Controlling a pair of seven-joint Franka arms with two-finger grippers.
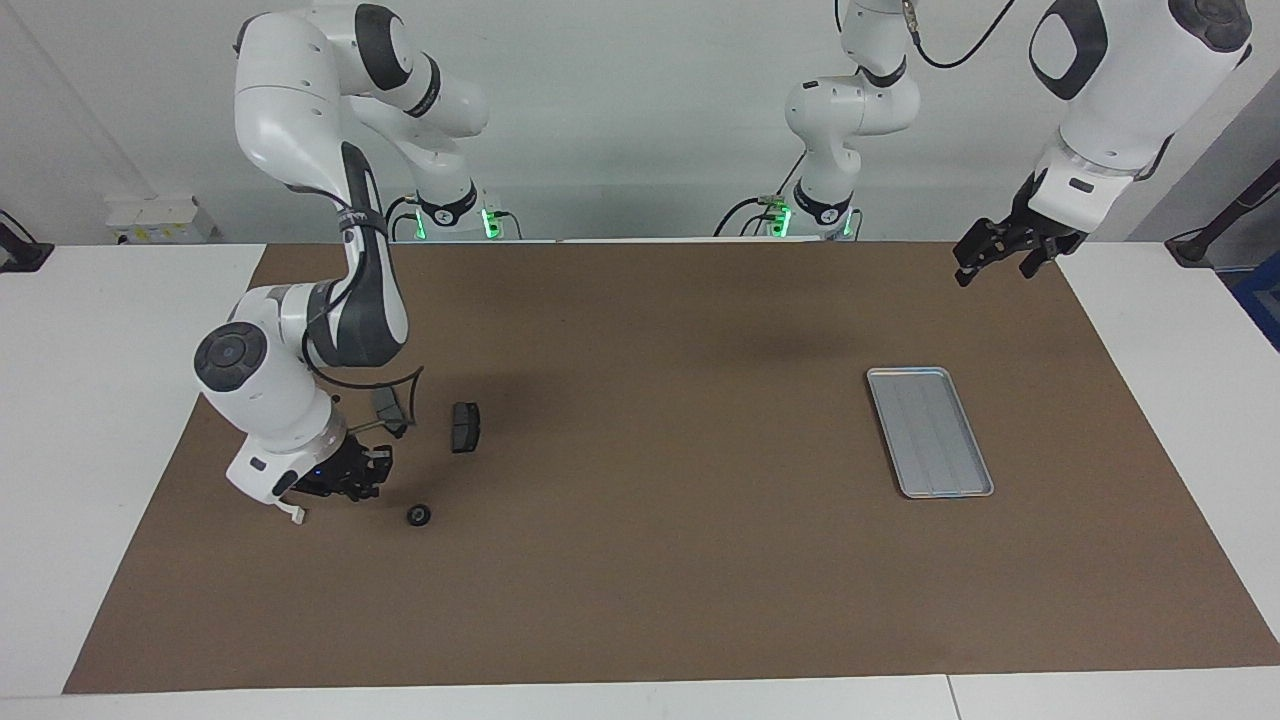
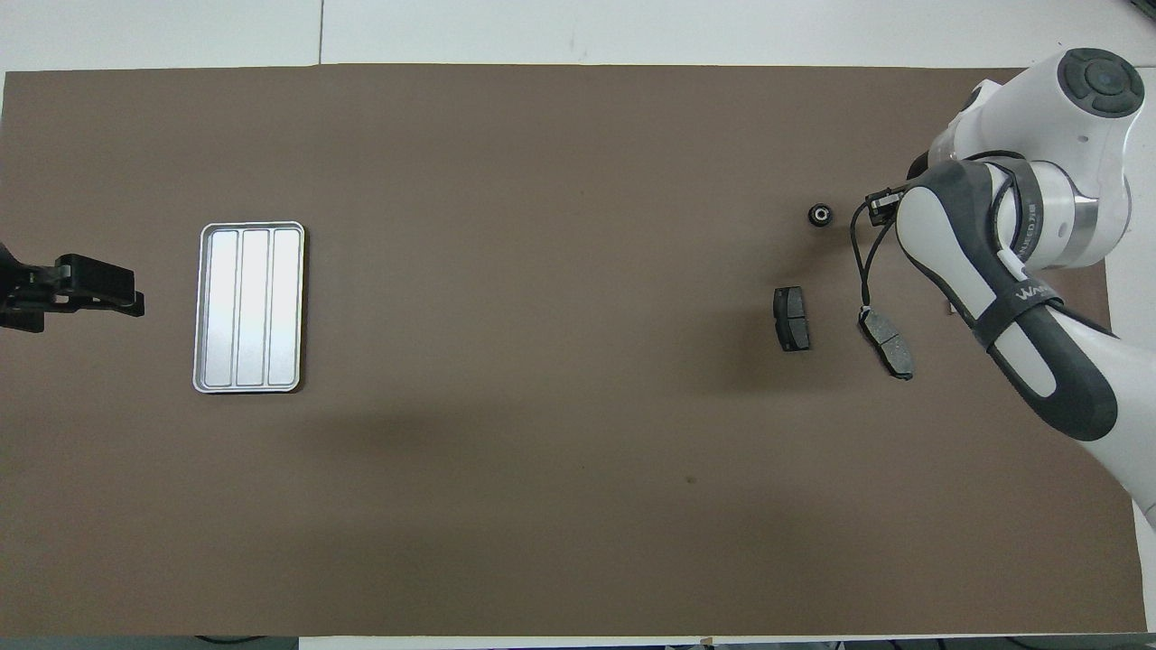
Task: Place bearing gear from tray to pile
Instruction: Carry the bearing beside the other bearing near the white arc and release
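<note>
Facing view: right gripper [image 1: 352, 478] sits low at the left of the frame, over the mat [image 1: 660, 560], fingertips a little apart, and whether they hold anything I can't see. It covers most of the white half-ring bracket [image 1: 296, 515]; only one end pokes out below the wrist. Bearing gear [image 1: 419, 515] lies on the mat just beside the gripper, lower left of centre, not touching it. Two dark brake pads above it: one [image 1: 465, 426] clear, the other [image 1: 389, 408] partly masked by the arm's cable. Tray [image 1: 929, 431] at centre right, nothing in it. Left gripper [image 1: 1001, 250] hangs at upper right, above the mat's corner, jaws apart, holding nothing; that arm waits.

Overhead view: tray [image 2: 249, 307] at mid left, bare ribs. Left gripper [image 2: 77, 291] at the left edge beside it. Bearing gear [image 2: 820, 215] at upper right, with both pads [image 2: 792, 318] [image 2: 887, 341] below it. Right arm fills the right edge; its gripper is hidden under the wrist here.
</note>
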